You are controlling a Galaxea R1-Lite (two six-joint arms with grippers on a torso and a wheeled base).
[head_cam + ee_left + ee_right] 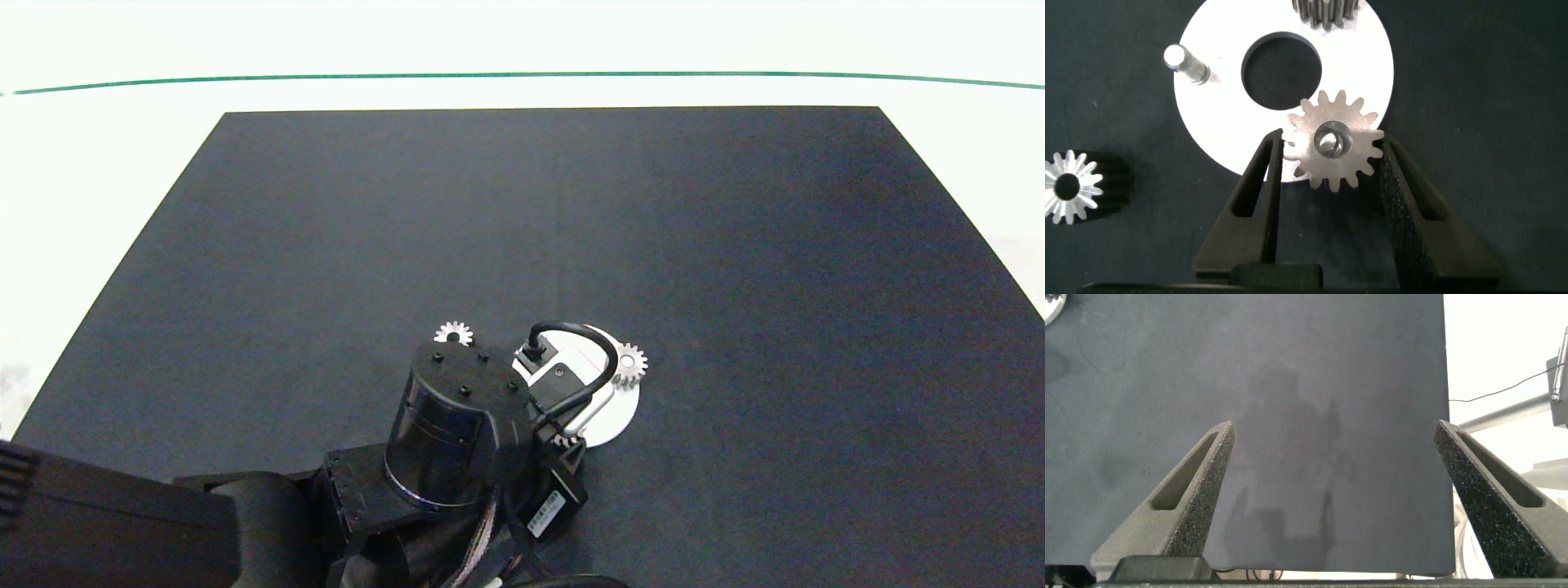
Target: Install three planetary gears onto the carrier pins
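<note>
**Silvery gear held over a carrier pin between the left fingers**

Silvery metal is what you are seeing at the centre of the left wrist view: a small toothed spur gear (1335,141) is held over one white-silver carrier pin (1328,139), whose tip is showing through its centre hole, at the edge of the flat white round disc (1208,122) with the large central hole. Your left gripper (1331,167) is straddling that gear, its two grey fingers pressing on the teeth on either side, so the jaws are closed on it and gripping it. A second gear (1325,12) is sitting at the disc's far rim, and a bare pin (1182,61) is standing free on the disc. The third gear (1074,186) is lying on the black mat (735,245), apart from the disc. Your right gripper (1335,506) is hovering over bare mat near its edge, fingers spread wide and holding nothing.
</note>
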